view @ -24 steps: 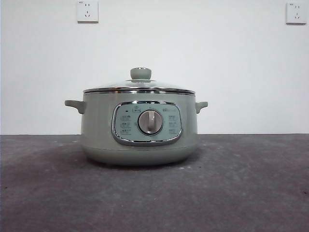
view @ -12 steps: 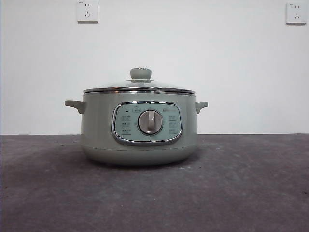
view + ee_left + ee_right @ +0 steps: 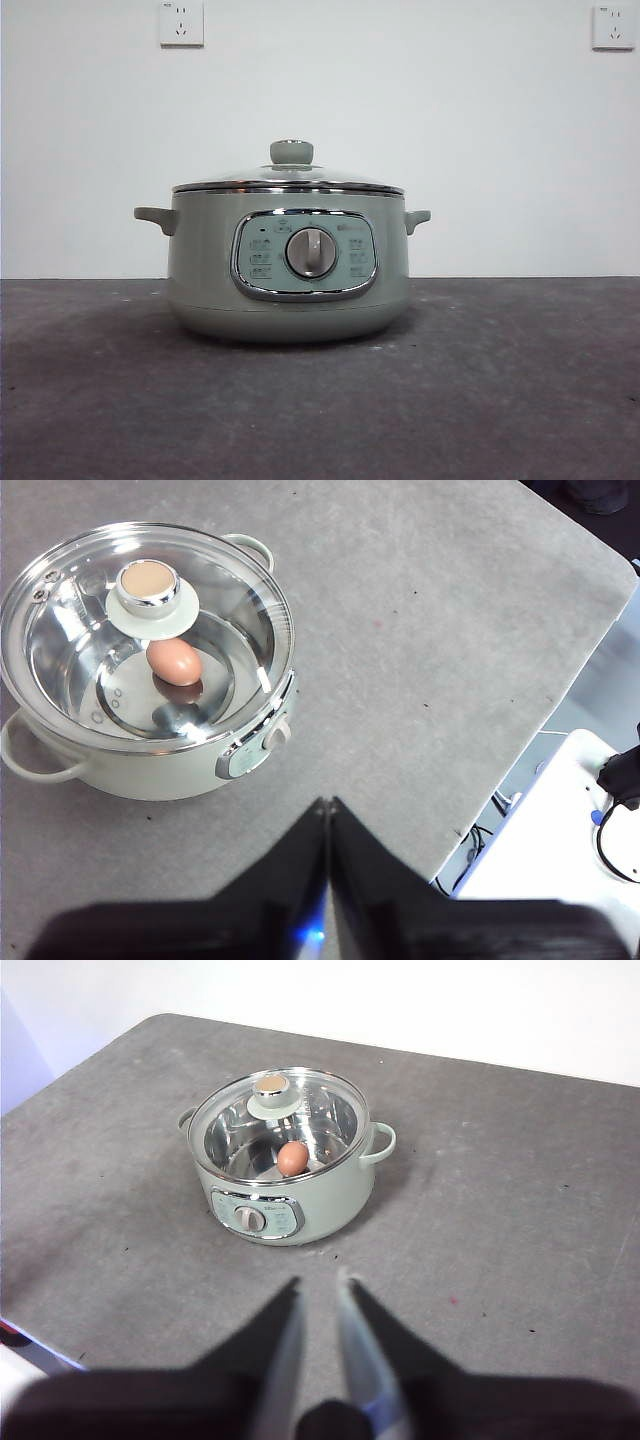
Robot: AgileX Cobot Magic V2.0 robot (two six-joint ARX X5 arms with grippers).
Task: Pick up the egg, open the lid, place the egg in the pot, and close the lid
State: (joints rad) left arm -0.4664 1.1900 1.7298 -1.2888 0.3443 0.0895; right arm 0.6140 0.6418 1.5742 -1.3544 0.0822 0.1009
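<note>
Grey matte tabletop against a white wall, the sage-green pot [image 3: 288, 262] at its middle. Its glass lid [image 3: 60, 610] sits seated on the rim, and the egg [image 3: 174, 662] lies inside beneath it. Left gripper [image 3: 327, 805], jaws together, hovers nearer the pot; right gripper [image 3: 318, 1285], jaws slightly apart, hangs farther back. Both are empty, so the task looks complete.

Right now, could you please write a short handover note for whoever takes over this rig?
Left gripper: shut, empty, raised clear of the pot.
Right gripper: slightly open, empty, also back from the pot.
The egg lies inside the pot, on its steel bottom.
The lid sits closed on the pot.
Done: egg in, lid closed.
Left: nothing visible.
</note>
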